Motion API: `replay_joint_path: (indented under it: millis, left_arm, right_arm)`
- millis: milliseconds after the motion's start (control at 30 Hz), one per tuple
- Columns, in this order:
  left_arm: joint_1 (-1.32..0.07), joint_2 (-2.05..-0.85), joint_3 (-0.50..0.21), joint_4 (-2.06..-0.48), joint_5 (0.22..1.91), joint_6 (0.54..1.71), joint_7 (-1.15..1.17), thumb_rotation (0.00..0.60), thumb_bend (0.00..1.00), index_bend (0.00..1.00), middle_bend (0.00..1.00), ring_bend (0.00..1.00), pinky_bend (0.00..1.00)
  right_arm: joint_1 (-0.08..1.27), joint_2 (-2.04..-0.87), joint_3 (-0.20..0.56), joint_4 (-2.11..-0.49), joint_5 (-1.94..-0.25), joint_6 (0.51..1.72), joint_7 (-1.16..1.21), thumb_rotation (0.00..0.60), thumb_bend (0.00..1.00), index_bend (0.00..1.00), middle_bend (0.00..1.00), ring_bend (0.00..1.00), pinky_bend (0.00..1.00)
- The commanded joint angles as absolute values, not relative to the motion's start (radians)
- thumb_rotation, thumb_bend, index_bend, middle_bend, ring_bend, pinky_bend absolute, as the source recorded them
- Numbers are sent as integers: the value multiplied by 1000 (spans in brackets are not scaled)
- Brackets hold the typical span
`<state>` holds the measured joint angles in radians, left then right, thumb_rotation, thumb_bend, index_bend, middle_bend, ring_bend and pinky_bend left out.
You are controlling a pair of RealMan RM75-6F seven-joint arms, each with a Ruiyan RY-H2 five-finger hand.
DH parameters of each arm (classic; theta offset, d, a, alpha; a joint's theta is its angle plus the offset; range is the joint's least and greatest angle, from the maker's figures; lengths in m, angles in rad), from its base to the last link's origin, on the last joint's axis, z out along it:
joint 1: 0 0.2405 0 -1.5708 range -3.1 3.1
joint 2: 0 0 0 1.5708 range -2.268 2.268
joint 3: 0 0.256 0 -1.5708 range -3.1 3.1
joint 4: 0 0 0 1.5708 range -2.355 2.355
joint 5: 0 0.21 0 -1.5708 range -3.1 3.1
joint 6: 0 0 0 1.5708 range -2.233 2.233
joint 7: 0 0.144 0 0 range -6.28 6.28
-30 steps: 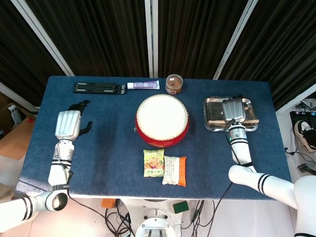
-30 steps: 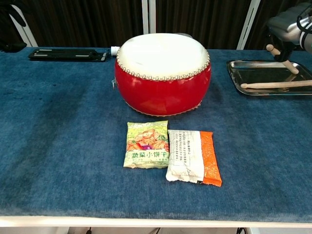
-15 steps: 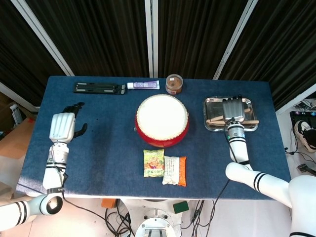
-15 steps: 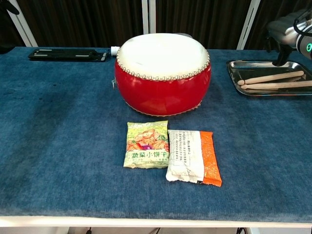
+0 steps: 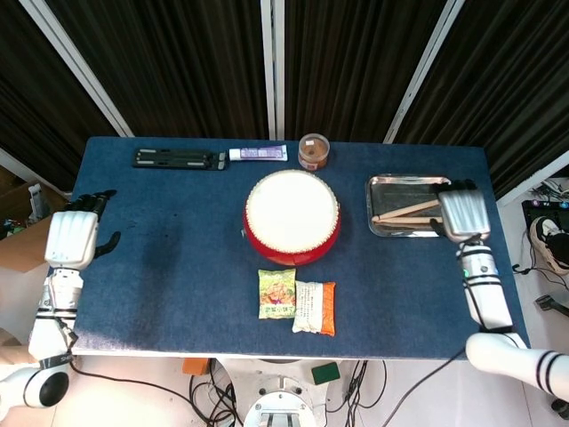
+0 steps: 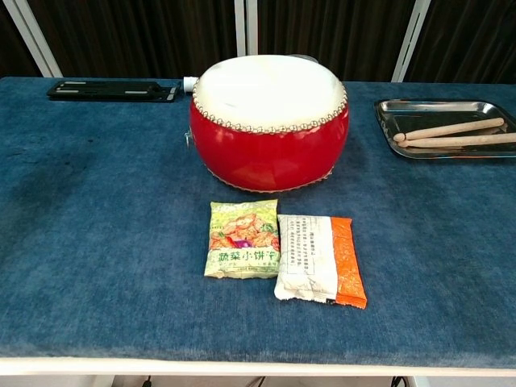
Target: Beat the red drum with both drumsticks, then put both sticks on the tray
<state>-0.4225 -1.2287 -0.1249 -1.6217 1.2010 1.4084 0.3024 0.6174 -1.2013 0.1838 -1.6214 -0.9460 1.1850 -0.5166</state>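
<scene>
— Sticks [image 6: 451,134] lying side by side in the tray [image 5: 384,185], right of the drum [image 5: 292,216]?
— Yes, resting there as the task's final step, apparently finished.
— Hands holding anything?
— Nothing. Left hand [image 5: 72,238] hanging far left of the drum, fingers loosely apart. Right hand [image 5: 464,213] hovering by the tray's right edge; spread impossible to tell.

One round red drum with a white skin [image 5: 292,217] stands on the blue cloth-covered bench [image 5: 178,267]. One shiny metal tray [image 5: 391,185] holds two pale wooden drumsticks [image 6: 450,129] [image 6: 459,142]. There are two snack packets: one green [image 6: 243,239] and one white-and-orange [image 6: 320,260]. One small brown round jar [image 5: 313,152], one white-and-purple tube [image 5: 257,154], one flat black bar [image 5: 174,159] and two white robot hands [image 5: 73,238] [image 5: 465,214] complete the count.
</scene>
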Motion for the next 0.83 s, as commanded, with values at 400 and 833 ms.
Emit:
replay_joint_path:
  millis: [400,833]
  left_arm:
    - [-197,-1123,52,-1662,1448,1564,72,600,223,203,266,261,308]
    - [-104,-1156,83,-1677,1521,1613,73,600,223,203,265,261,311]
  right_arm:
    - [171,-1005,-45,-1618,-1477,1581,104,600,297,328,345,207,285]
    - [86,-1034,-71,-1534,-1588,1641,185,600,303,328,347,206,282]
